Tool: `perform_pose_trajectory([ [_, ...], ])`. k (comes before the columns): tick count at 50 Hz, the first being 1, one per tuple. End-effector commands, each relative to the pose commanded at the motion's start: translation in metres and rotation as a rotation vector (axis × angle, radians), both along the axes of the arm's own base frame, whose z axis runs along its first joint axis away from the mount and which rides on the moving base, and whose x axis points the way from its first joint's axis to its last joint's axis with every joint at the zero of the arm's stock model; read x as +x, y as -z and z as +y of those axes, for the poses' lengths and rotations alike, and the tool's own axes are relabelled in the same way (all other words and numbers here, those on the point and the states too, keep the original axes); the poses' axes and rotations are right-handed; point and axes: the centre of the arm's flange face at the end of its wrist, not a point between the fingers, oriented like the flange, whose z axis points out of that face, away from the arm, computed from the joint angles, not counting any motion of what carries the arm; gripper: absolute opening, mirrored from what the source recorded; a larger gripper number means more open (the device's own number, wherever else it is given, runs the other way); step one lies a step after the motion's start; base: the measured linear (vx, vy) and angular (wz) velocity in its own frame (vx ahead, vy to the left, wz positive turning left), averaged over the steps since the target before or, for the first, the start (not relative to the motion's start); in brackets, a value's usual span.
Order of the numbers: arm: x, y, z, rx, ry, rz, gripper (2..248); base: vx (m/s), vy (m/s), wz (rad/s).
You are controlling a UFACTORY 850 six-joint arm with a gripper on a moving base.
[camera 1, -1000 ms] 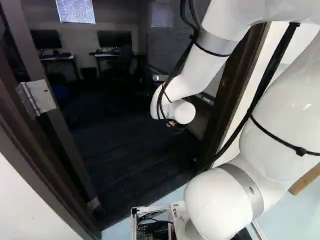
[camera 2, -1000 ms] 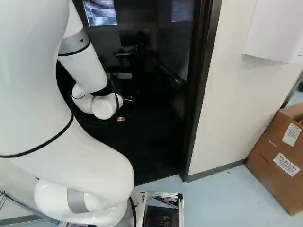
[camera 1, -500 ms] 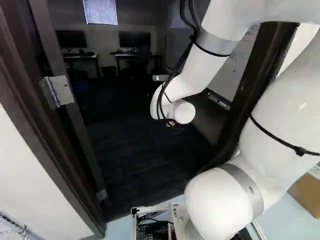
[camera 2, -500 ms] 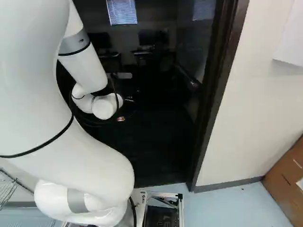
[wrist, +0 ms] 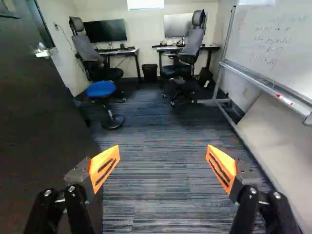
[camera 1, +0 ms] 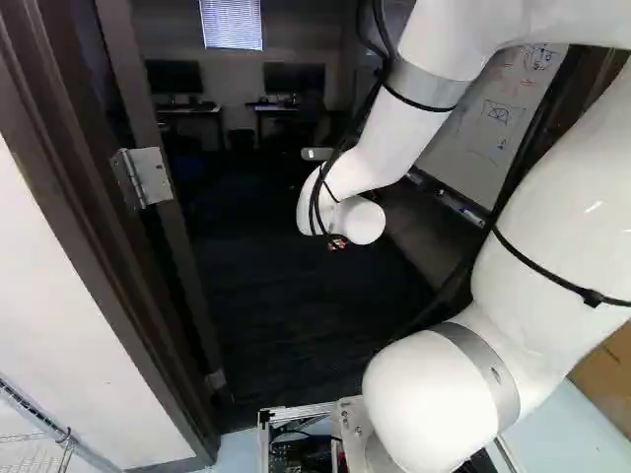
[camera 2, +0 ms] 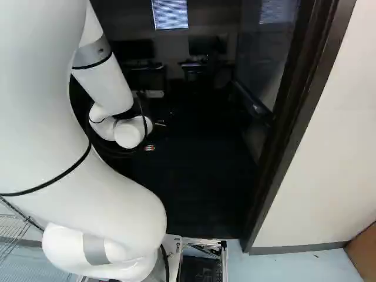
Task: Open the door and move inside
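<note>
In the left base view the gripper points forward, mostly hidden behind the arm's white wrist, past the doorway's dark frame. The wrist view shows the gripper open, its orange pads wide apart with only carpet behind the gap. The dark door stands swung inward beside one finger, not gripped; its silver lever handle is farther ahead on that side. A hinge shows on the door's edge side. The right base view shows the other side of the frame.
Inside are a blue stool, office chairs, desks with monitors, a bin and a whiteboard on a stand along the side opposite the door. Outside, a wire rack and a cardboard box flank the base.
The base has turned left: doorway, hinge and room slide rightward in both base views, and more of the whiteboard shows. The arm holds its pose against its lowest joint.
</note>
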Motion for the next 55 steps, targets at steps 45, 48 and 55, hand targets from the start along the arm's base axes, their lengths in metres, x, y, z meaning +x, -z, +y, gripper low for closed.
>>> perform_pose_trajectory([
  [45,0.0000,0.0000,0.0000,0.000,0.000,0.000,247,0.137,0.003,0.003],
  [48,0.0000,0.0000,0.0000,0.000,0.000,0.000,247,0.140,0.003,-0.005],
  [55,0.0000,0.0000,0.0000,0.000,0.000,0.000,247,0.157,0.006,0.004],
])
